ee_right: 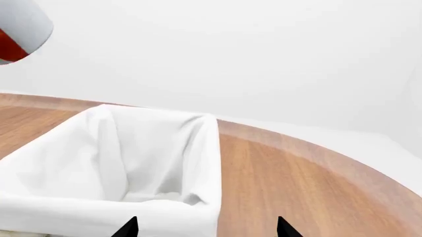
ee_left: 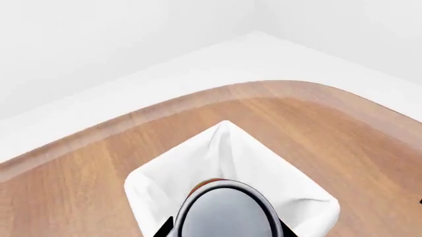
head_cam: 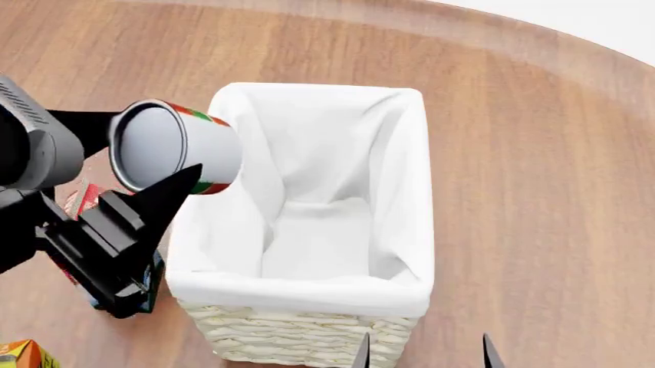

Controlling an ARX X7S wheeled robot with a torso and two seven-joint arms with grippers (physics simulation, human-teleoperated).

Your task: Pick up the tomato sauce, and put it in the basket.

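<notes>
Surface (head_cam: 532, 153): smooth wood-grain, rounded edge.
Basket (head_cam: 307, 337): I see cream woven wicker, white cloth lining, just beside my left end effector (head_cam: 153, 180).
Tomato sauce (head_cam: 179, 146): smooth cylindrical tin, pinched by left end effector, above the basket rim.
Right end effector (head_cam: 422, 351): tips spread.

basket (head_cam: 404, 192) mouth open and unobstructed, left pincer (head_cam: 169, 165) holding tomato sauce (head_cam: 174, 146) over its rim

My wooden counter (head_cam: 532, 153) carries the basket (head_cam: 409, 192) near its middle, with small packages (head_cam: 21, 354) to its left.
</notes>
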